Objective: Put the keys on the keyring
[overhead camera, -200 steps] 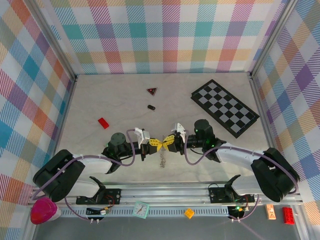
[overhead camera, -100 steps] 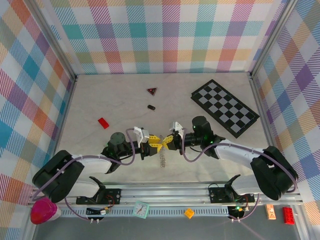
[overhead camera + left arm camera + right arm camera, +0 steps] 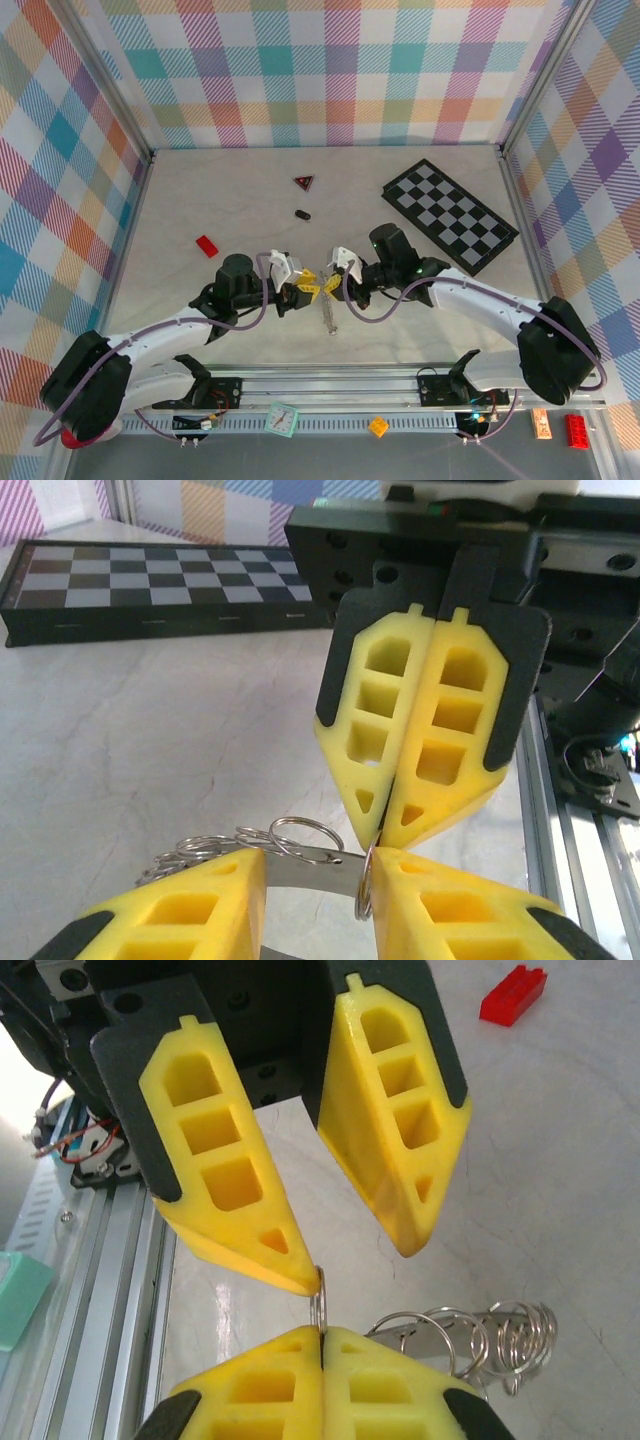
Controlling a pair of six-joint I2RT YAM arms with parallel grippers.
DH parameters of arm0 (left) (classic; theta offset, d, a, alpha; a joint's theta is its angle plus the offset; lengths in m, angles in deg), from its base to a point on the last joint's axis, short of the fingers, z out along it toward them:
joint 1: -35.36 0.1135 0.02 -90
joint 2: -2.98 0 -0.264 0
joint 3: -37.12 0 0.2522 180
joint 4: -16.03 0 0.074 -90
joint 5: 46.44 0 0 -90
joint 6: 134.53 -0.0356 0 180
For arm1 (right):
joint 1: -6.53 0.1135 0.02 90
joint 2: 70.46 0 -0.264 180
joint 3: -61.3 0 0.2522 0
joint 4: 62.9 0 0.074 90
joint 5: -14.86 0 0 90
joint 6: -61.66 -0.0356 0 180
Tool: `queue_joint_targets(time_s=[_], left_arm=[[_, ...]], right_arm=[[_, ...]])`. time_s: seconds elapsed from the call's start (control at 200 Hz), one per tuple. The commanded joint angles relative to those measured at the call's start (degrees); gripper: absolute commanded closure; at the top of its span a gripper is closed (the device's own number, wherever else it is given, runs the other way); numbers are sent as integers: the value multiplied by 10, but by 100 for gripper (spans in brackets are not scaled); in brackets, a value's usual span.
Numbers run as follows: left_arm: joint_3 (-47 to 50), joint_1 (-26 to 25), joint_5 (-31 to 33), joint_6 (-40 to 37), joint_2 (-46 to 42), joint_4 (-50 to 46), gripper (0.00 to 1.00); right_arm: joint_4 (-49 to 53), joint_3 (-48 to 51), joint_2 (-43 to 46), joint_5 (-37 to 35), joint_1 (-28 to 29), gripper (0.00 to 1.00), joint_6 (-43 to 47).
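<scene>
Compared with a second earlier, both arms are stretched farther out over the bench (image 3: pixel 200 200), the right wrist is carried leftward and away from the near edge, and the left gripper (image 3: pixel 303 288), closed then, is now spread.

Along the near edge a metal rail (image 3: pixel 330 385) is seen, with a teal piece (image 3: pixel 283 419), an orange piece (image 3: pixel 378 426) and a red block (image 3: pixel 577 430) lying in front of it. Just beyond the rail, near the middle of the bench, the two grippers are met tip to tip. The left gripper's yellow fingers (image 3: pixel 245 1220) are held apart with nothing clamped between them, and one fingertip is touching the keyring (image 3: pixel 319 1308). The right gripper (image 3: pixel 385 825) is pressed together on that thin silver ring, which is pinched edge-on at the very tips. The keys (image 3: pixel 328 315), a silvery bunch of small wire loops and a flat strip, are seen just on the near side of the gripper tips from above; whether they rest on the bench cannot be told. From the left wrist the flat strip is seen across the gap between the left fingers, but contact cannot be judged.

Farther out on the left a small red brick (image 3: pixel 207 246) is laid. Beyond the grippers a small black oval piece (image 3: pixel 302 214) is found, and a dark red triangle (image 3: pixel 304 182) just beyond it. At the far right a black-and-white chequered board (image 3: pixel 450 215) is set at an angle. The bench is enclosed by checked walls (image 3: pixel 320 70).
</scene>
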Motion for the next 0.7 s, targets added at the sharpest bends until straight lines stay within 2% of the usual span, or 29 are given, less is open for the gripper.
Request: queue_joint_targets(time_s=[0.0,0.1,0.22,0.445,0.54,0.595,0.615,0.695], left_arm=[[-24,-4,-7,-26,-1,-50,70],[-32,-7,-14,-36,-1,-70,72],[-44,-9,-21,-50,-3,-98,80],[-68,-17,-37,-74,7,-146,100],[-66,-19,-37,-75,4,-144,100],[-58,-19,-35,-65,0,-123,100],[-54,-19,-35,-57,-1,-110,100],[-33,-20,-43,-21,3,-47,100]], right_arm=[[49,-33,4,-12,9,100,37],[71,-48,1,-27,20,100,47],[95,-67,-7,-42,34,100,62],[136,-99,-17,-63,51,100,86],[105,-87,0,-55,46,100,67],[65,-66,16,-41,30,80,29],[51,-57,22,-33,22,75,15],[-21,-7,45,-17,-8,71,-48]])
